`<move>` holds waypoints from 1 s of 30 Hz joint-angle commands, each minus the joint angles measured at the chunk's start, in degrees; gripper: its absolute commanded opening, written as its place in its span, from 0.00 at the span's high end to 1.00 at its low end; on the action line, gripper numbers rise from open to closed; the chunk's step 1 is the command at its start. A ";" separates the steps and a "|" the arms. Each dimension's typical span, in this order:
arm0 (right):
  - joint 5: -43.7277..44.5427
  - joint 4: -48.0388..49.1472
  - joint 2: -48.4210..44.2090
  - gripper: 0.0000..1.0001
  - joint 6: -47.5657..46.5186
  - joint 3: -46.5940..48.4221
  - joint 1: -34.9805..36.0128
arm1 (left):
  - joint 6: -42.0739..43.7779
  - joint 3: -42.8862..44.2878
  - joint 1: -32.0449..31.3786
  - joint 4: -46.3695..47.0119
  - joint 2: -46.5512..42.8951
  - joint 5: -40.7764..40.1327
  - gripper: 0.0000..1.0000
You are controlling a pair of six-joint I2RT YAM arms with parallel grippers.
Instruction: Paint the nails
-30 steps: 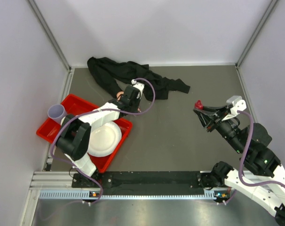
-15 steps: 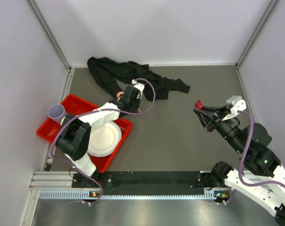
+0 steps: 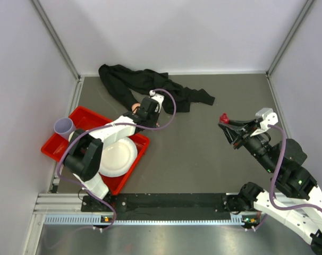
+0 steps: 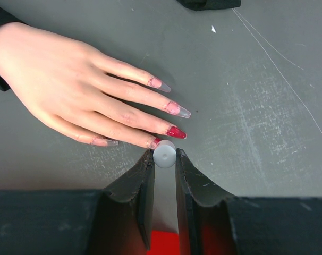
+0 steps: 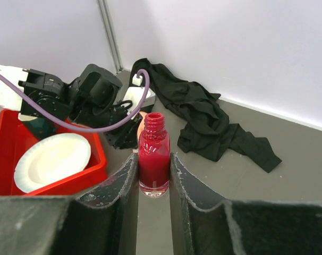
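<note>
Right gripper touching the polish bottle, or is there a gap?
Touching. In the right wrist view the right gripper clamps the open polish bottle from both sides, with no gap showing on either side.

Light is bright, soft and even in all three views — it seems to fall from above. From overhead everything is sharp, with only faint shadows on the table [image 3: 203,154]. In the left wrist view the nails [image 4: 176,132] and cap [image 4: 164,153] are crisp, while the dark left gripper [image 4: 164,158] blurs toward the bottom edge. The bottle [image 5: 153,159] carries small glints — the right gripper [image 5: 153,157] beside it looks soft.
</note>
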 commanded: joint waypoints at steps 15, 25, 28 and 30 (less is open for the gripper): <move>-0.59 1.40 0.43 1.00 0.36 0.29 -0.35 | -0.57 2.08 -0.52 -0.19 -0.72 -0.68 1.00; -0.85 1.40 0.43 1.00 0.45 0.38 -0.44 | -0.48 2.87 -0.52 -0.46 -4.86 -1.29 1.00; -0.76 1.31 0.43 1.00 0.45 0.38 -0.35 | -0.48 2.70 -0.52 -0.20 -3.81 -1.29 1.00; -0.76 1.31 0.43 1.00 0.36 0.38 -0.35 | -0.31 2.79 -0.52 -0.11 -2.85 -1.64 1.00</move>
